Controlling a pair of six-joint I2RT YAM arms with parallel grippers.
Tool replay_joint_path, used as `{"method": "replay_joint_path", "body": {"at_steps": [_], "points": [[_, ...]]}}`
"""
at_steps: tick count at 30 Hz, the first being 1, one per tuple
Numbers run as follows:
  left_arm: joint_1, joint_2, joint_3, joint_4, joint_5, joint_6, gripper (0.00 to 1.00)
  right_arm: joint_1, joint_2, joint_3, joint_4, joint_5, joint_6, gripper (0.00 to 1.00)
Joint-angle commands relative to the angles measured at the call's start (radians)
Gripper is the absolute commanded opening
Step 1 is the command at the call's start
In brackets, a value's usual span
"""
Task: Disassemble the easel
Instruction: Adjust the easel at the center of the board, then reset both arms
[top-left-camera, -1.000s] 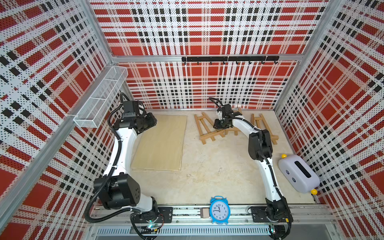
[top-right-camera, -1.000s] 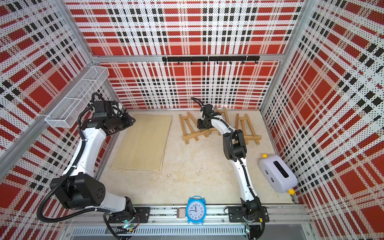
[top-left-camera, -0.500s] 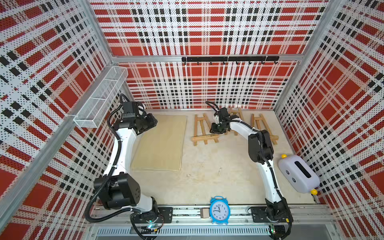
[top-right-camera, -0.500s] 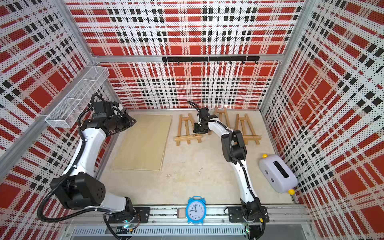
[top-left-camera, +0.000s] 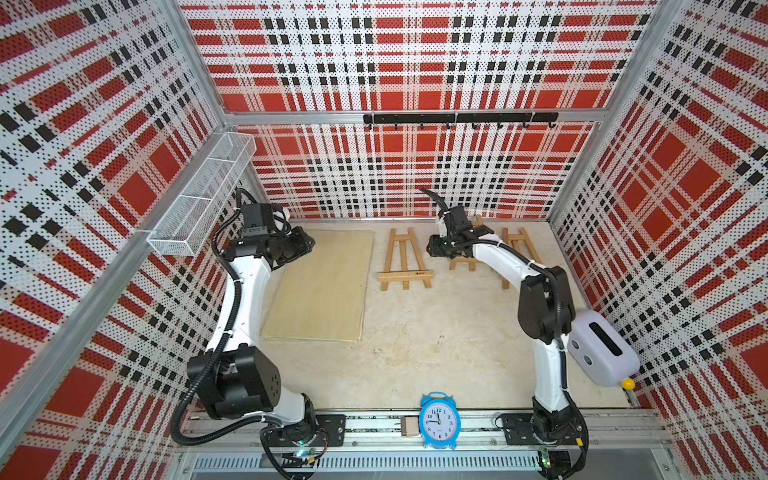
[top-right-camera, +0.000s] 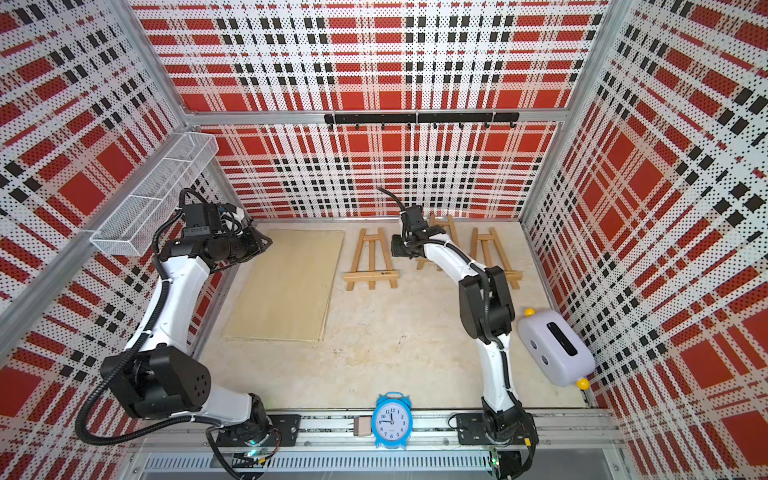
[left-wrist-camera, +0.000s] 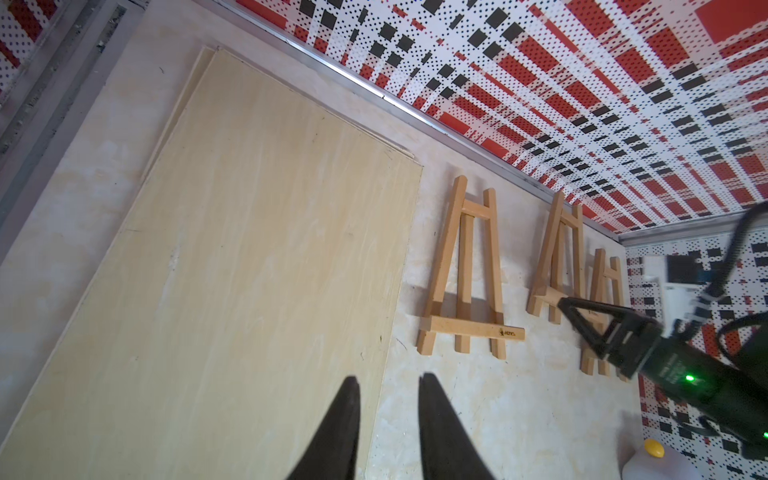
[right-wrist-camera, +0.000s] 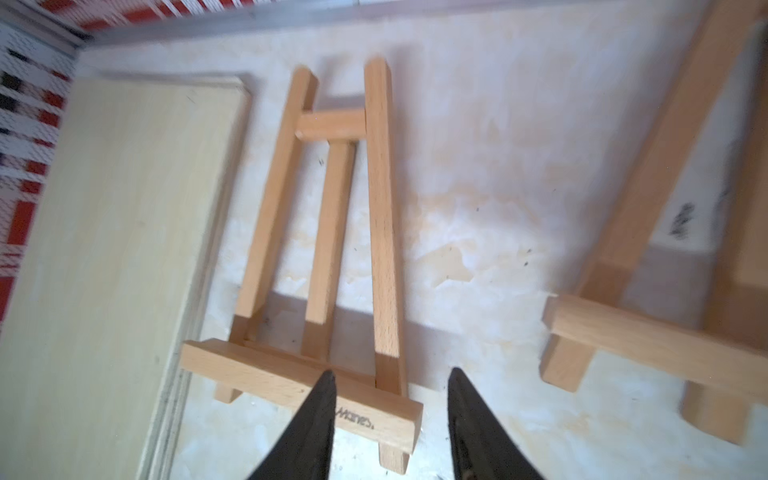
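A small wooden easel (top-left-camera: 405, 259) (top-right-camera: 371, 259) lies flat on the table, just right of a pale wooden board (top-left-camera: 320, 286). In the right wrist view the easel (right-wrist-camera: 332, 249) lies with its ledge nearest the camera. My right gripper (right-wrist-camera: 390, 372) hovers open over the ledge's right end, with nothing between its fingers. In both top views it (top-left-camera: 431, 249) (top-right-camera: 395, 248) is beside the easel's upper right leg. My left gripper (left-wrist-camera: 388, 380) (top-left-camera: 305, 245) hangs over the board's far left corner, its jaws a little apart and empty.
Two more easels (top-left-camera: 463, 259) (top-left-camera: 515, 249) stand at the back right, partly hidden by my right arm. A white toaster (top-left-camera: 602, 345) lies by the right wall. A blue alarm clock (top-left-camera: 439, 419) stands at the front edge. A wire basket (top-left-camera: 199, 199) hangs on the left wall.
My right gripper carried the tilted easel left, straightened it, laid it flat beside the board and opened off it. The left arm has barely moved.
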Motion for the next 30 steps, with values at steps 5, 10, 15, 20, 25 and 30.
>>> {"method": "replay_joint_path", "body": {"at_steps": [5,10,15,20,25,30], "points": [[-0.039,-0.009,0.007,0.054,0.038,0.006,0.29,-0.049,-0.088,0.043,-0.109,0.164,-0.095,0.45],[-0.044,-0.149,-0.074,0.092,-0.079,0.0,0.29,-0.066,-0.31,-0.214,0.029,0.16,-0.116,0.45],[-0.125,-0.332,-0.189,0.138,-0.314,-0.003,0.35,-0.113,-0.579,-0.418,0.072,0.139,-0.178,0.47],[-0.301,-0.428,-0.248,0.158,-0.559,0.048,0.38,-0.189,-0.841,-0.609,0.114,0.124,-0.228,0.56],[-0.37,-0.493,-0.366,0.232,-0.595,0.028,0.64,-0.306,-0.962,-0.704,0.116,0.042,-0.259,0.65],[-0.343,-0.581,-0.721,0.686,-0.486,0.059,0.99,-0.443,-0.954,-0.841,0.253,-0.041,-0.271,0.74]]}}
